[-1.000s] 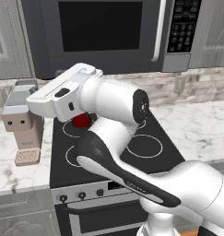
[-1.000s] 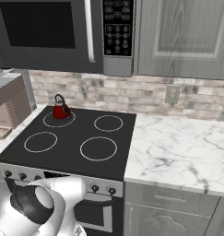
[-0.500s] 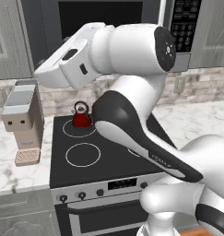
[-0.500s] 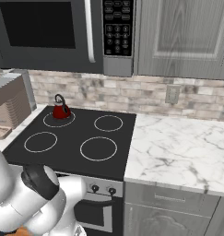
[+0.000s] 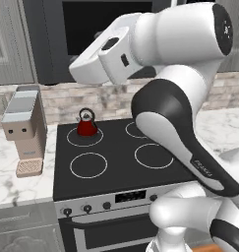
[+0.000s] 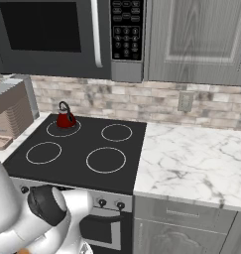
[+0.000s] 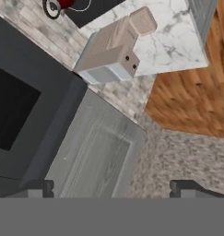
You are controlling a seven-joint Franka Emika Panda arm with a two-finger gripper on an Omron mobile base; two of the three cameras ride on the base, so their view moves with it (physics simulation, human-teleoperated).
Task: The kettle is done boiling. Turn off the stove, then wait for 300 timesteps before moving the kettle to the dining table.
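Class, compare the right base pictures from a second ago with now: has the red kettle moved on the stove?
No. The kettle sits on the same back-left burner ring of the stove, beside the coffee machine.

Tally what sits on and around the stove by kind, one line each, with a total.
Kettle: 1
Coffee machine: 1
Microwave: 1
Burner rings on the stove: 4
Wall outlet: 1
Total: 8
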